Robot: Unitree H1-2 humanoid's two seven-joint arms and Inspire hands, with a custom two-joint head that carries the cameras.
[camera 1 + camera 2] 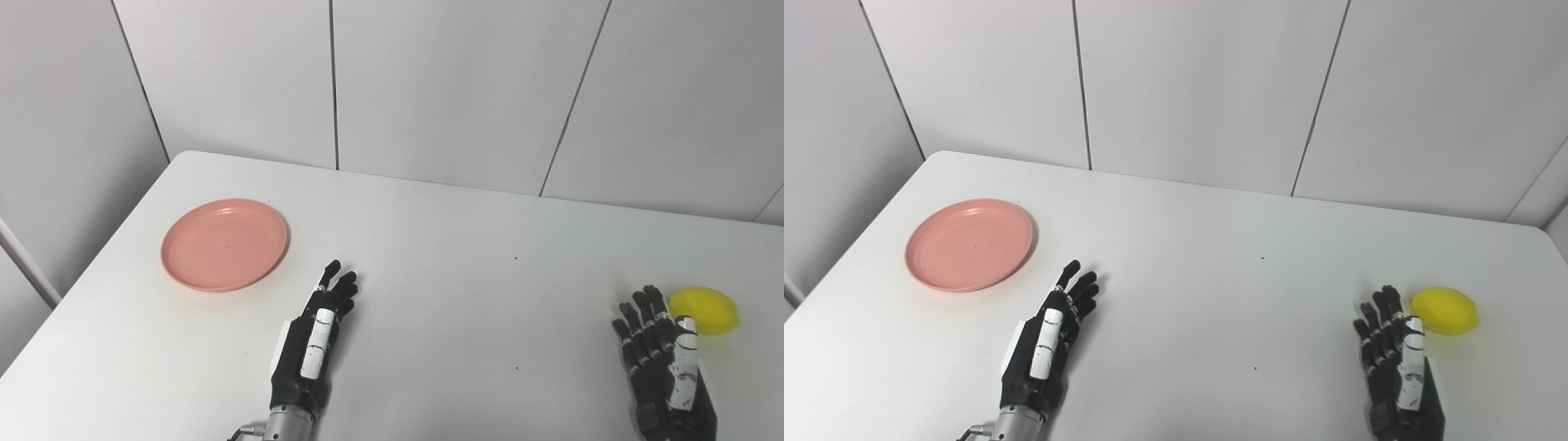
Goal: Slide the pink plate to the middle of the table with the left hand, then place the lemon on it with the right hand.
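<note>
First step not yet begun. Pink plate (224, 244) sits at far left of desk (441, 245), near its left edge. Left hand (315, 343) empty, fingers straight, short of the plate; must reach its rim and push right across bare middle. Right hand (1398, 361) empty, fingers apart, just beside lemon (1444, 310).
</note>
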